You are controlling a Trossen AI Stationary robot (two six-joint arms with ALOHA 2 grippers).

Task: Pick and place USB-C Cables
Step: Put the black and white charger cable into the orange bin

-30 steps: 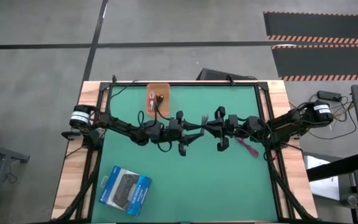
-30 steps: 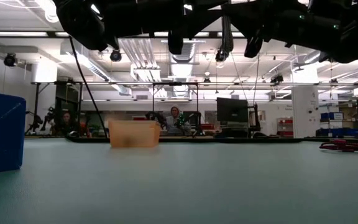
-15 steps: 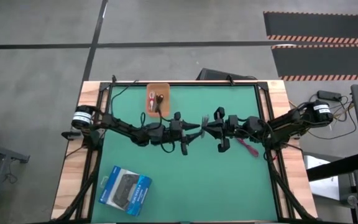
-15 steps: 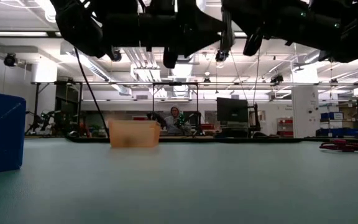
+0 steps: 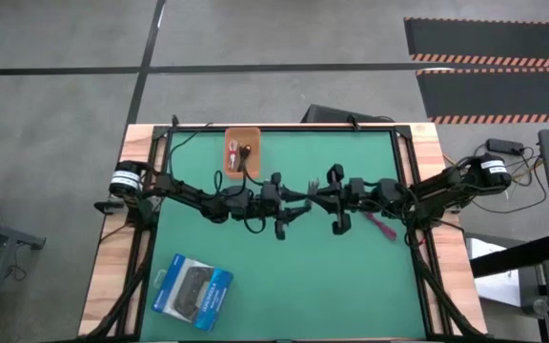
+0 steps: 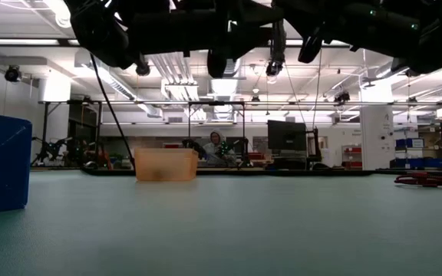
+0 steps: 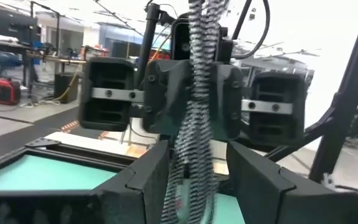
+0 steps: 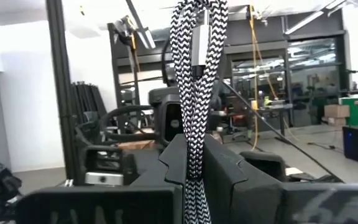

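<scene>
The silver-grey braided USB-C cable hangs in the air above the table's middle, between my two grippers. My right gripper comes from the table's right and is shut on it. My left gripper faces it from the left, open, with one finger on each side of the cable; I cannot tell whether they touch it. The magenta-pink cable lies flat on the mat under the right arm. An orange tray at the far edge holds a white and a black cable. My right gripper pinches the folded silver-grey cable between its two fingers, several strands together. The fingers reach in, tilted upward, from the table's right. The cable is lifted clear of the table, and its looped bundle with a metal plug stands out past the fingertips.
A blue-and-black box lies near the table's near left corner and shows at the left of the low view. The orange tray stands at the far edge. Green mat stretches along the near side. A person sits in the room beyond.
My left gripper has shifted slightly back and forth beside the right gripper, staying around the cable. My right gripper has kept still with the cable in its fingers.
</scene>
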